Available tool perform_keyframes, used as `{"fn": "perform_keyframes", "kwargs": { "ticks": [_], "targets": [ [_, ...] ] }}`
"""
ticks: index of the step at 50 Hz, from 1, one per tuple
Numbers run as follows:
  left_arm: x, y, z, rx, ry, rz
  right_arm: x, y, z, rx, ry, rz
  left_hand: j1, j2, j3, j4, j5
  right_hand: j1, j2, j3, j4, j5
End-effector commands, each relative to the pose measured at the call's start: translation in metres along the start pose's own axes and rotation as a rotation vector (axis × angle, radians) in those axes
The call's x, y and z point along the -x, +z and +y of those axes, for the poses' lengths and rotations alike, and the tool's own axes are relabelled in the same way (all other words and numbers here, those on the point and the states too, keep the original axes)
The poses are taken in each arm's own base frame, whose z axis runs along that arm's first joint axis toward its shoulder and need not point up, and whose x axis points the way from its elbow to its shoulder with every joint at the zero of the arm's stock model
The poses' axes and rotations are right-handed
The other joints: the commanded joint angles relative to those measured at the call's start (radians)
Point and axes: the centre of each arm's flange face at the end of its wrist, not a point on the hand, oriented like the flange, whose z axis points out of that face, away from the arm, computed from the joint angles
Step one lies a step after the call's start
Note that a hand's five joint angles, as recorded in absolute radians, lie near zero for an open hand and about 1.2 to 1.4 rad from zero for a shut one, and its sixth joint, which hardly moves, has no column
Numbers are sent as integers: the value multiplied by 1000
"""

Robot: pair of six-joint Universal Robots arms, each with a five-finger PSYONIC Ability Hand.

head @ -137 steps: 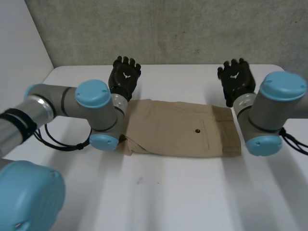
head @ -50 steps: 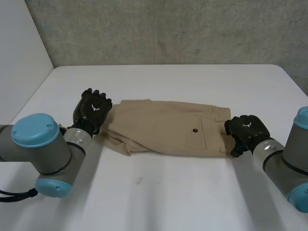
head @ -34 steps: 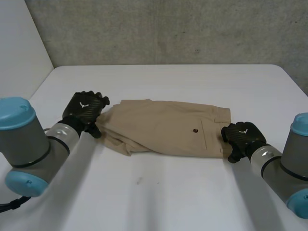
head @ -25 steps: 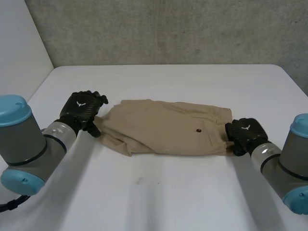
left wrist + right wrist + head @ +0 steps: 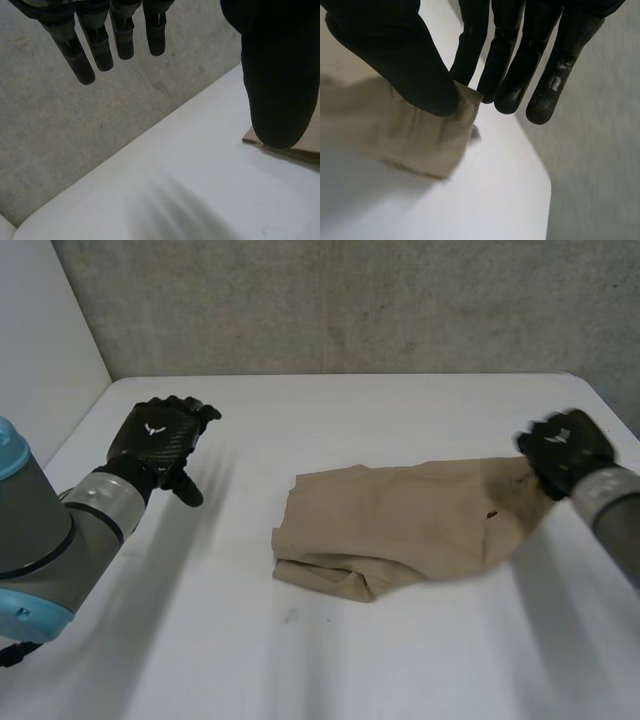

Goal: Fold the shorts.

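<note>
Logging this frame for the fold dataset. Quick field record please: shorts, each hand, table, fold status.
shorts: tan, rumpled; the end toward the left arm lies bunched on the table, the other end is lifted
left hand: open, fingers straight, apart from the cloth, holding nothing
right hand: thumb and fingers pinch a corner of the raised end
table: white, bare around the shorts
fold status: no neat fold yet
</note>
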Motion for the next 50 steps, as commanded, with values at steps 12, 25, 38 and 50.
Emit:
{"fn": "perform_keyframes", "kwargs": {
  "ticks": [12, 25, 38, 50],
  "targets": [
    [-15, 28, -54, -176, -58, 24, 181, -52, -103, -447, -15, -602, -20, -15, -22, -18, -1, 433, 217, 215, 205, 249],
    [-47, 40, -88, -205, -102, 23, 121, -43, -136, -384, 400, -469, -23, -18, -25, -21, -3, -789, -1005, -1007, -1017, -973],
    [-91, 31, -88, -194, -219, 123, 39, -15, -95, -149, 705, -283, -20, -15, -22, -18, -1, -789, -1005, -1007, -1017, -973],
    [-123, 62, -38, -23, -190, 177, 45, 12, -74, -78, 727, -282, -17, -12, -19, -15, 2, -789, -1005, -1007, -1017, -973]
  ]
}}
